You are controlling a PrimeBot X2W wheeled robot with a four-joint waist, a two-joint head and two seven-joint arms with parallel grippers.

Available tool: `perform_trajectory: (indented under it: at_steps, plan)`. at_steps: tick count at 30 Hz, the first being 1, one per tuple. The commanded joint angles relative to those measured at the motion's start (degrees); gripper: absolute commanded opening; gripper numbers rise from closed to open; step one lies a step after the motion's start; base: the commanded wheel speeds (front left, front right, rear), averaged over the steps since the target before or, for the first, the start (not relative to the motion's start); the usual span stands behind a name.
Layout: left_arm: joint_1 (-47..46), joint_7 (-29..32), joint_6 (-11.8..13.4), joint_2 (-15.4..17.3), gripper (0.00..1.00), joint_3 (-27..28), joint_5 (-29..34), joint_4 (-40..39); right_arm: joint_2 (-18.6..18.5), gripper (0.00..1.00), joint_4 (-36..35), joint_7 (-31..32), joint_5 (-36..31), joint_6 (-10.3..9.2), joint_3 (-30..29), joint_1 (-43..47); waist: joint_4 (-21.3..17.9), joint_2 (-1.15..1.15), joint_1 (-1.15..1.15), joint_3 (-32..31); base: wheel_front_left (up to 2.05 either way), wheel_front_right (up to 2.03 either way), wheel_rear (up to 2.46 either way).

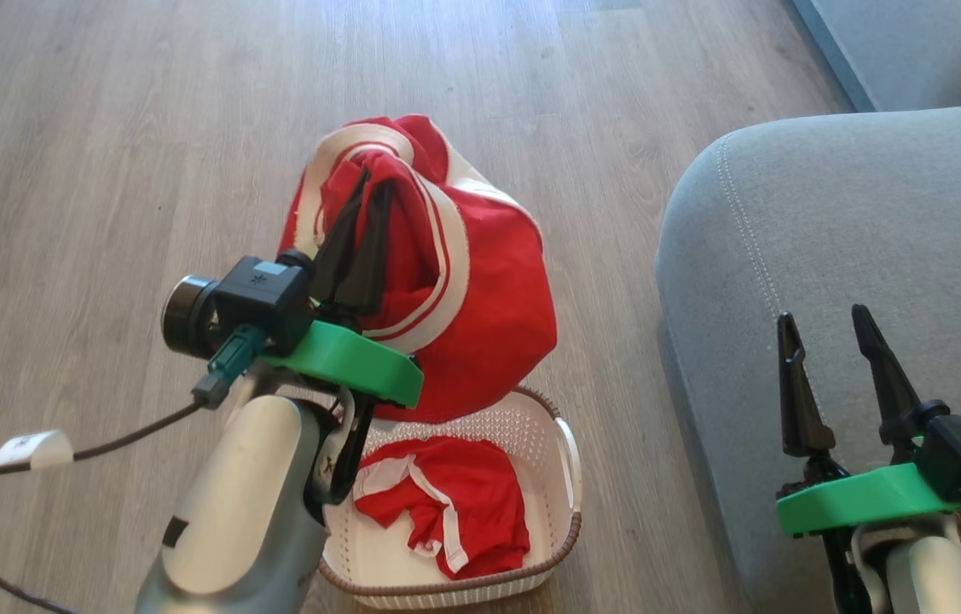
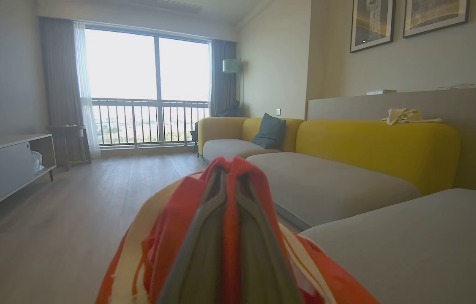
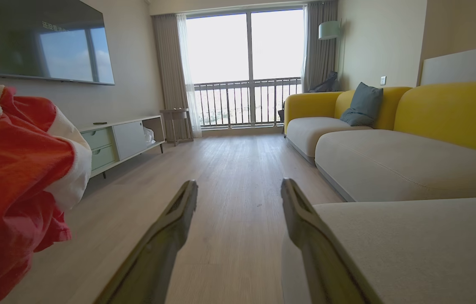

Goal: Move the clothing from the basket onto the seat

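My left gripper (image 1: 373, 183) pinches striped clothing (image 1: 489, 298) over the basket (image 1: 523, 422). My right gripper (image 1: 821, 314), fingers spread, hangs by the seat (image 1: 872, 213) at three o'clock.

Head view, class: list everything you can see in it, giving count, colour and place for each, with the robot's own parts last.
floor: one, pale wood, underneath
sofa: one, grey, right side
basket: one, cream-white, brown rim, on floor beside sofa
striped garment: one, red and white, hanging above basket
second garment: one, red, white trim, inside basket
cable: one, dark, white tag, lower left
left gripper: one, dark fingers, shut on striped garment
right gripper: one, dark fingers, open, lower right by sofa edge
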Motion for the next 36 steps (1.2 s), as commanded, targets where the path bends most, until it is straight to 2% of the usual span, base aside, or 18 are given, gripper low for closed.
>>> perform_trajectory:
  at_steps: [1,12,14,19,26,36]
  plan:
    - [-2.29,-0.71,0.58,0.64,0.0,2.03,-0.53,-2.64,-0.59,1.0,-2.23,-0.28,-0.62,0.0,1.56,-1.77,0.03,0.0,0.01,0.07,0.0,0.0,0.0]
    - [-2.5,-0.71,0.54,0.64,0.0,2.45,-0.84,-4.56,-0.59,1.0,-3.78,-0.28,-2.05,0.0,3.19,-2.09,0.0,0.0,0.01,0.77,0.0,0.0,0.0]
    - [-2.7,-0.71,0.52,0.64,0.0,2.55,-0.9,-4.75,-0.59,1.0,-5.27,-0.28,-1.23,0.0,4.35,-1.72,-0.04,0.0,0.01,0.9,0.0,0.0,0.0]
    - [-3.26,-0.71,0.28,0.64,0.0,2.57,-0.91,-5.05,-0.59,1.0,-8.64,-0.28,-4.31,0.0,8.81,-0.35,-0.26,0.0,0.01,1.37,0.0,0.0,0.0]
    - [-4.19,-0.71,-0.64,0.64,0.0,3.41,-1.38,-8.58,-0.72,1.0,-11.98,-0.28,-7.93,0.0,15.08,0.37,-0.99,0.0,0.01,2.04,0.0,0.0,0.0]
    - [-3.7,-0.71,-3.35,0.64,0.0,0.44,-1.61,-10.85,-2.2,1.0,-12.14,-0.28,-10.01,0.0,18.5,-0.7,-1.08,0.0,0.01,2.32,0.0,0.0,0.0]
